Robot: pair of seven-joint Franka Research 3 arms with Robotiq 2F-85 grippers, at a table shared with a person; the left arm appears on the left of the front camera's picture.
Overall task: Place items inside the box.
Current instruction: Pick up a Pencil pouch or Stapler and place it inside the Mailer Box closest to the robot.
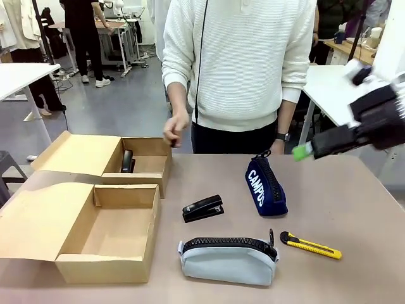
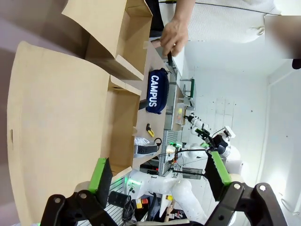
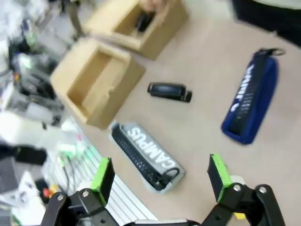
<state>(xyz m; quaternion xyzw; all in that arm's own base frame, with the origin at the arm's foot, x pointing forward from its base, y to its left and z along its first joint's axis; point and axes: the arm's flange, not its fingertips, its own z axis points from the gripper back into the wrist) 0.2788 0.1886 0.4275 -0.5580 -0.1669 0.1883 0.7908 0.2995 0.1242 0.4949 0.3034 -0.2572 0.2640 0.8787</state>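
1. Right pincer point(image 3: 160, 165): green pads spread to full width, nothing between them; raised off the tabletop point(image 1: 354, 202) at its right side, blurred in the front view
2. Left pincer point(image 2: 157, 162): fingers also wide apart, gripping nothing; a broad cardboard flap close alongside in its own view
3. At the tabletop's left, two open cardboard boxes: near box point(image 1: 104, 269) with flaps folded out, far box point(image 1: 166, 171) right behind it
4. Inside the far box, against its left wall: slim black item point(image 1: 128, 161), too small to name
5. Above the far box's right corner: person's hand point(image 1: 175, 132), blurred, clear of the cardboard
6. Mid-tabletop, just right of the boxes: black stapler point(image 1: 203, 208), lying flat
7. Further right and towards the person: navy "CAMPUS" pouch point(image 1: 266, 187), lettering readable on its side, apart from the stapler
8. By the near edge: pale grey pouch point(image 1: 228, 261), black zipper uppermost
9. Just right of the grey pouch, not touching it: yellow utility knife point(image 1: 310, 246), flat on the tabletop
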